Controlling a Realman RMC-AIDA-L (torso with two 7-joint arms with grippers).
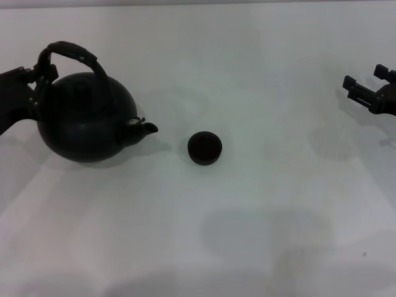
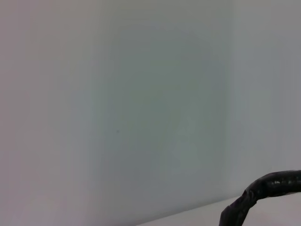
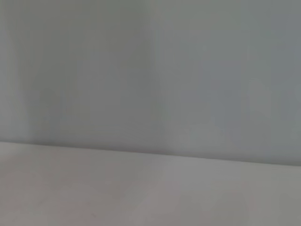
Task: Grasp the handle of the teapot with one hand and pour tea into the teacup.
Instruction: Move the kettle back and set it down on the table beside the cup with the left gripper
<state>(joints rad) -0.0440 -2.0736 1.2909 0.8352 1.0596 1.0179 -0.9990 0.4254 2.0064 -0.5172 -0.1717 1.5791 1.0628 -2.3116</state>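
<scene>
The round black teapot (image 1: 83, 117) is at the left of the white table, its short spout (image 1: 147, 128) pointing right toward the teacup (image 1: 205, 148). The teacup is small, dark and handleless, a short gap from the spout tip. The arched handle (image 1: 71, 52) rises over the pot and leans left. My left gripper (image 1: 36, 77) comes in from the left edge and is shut on the handle's left end. A stretch of the handle (image 2: 263, 188) shows in the left wrist view. My right gripper (image 1: 365, 79) hangs open at the far right, well away from both.
The white table (image 1: 260, 235) spreads around and in front of the cup. The right wrist view shows only the table surface (image 3: 141, 193) and a plain wall behind it.
</scene>
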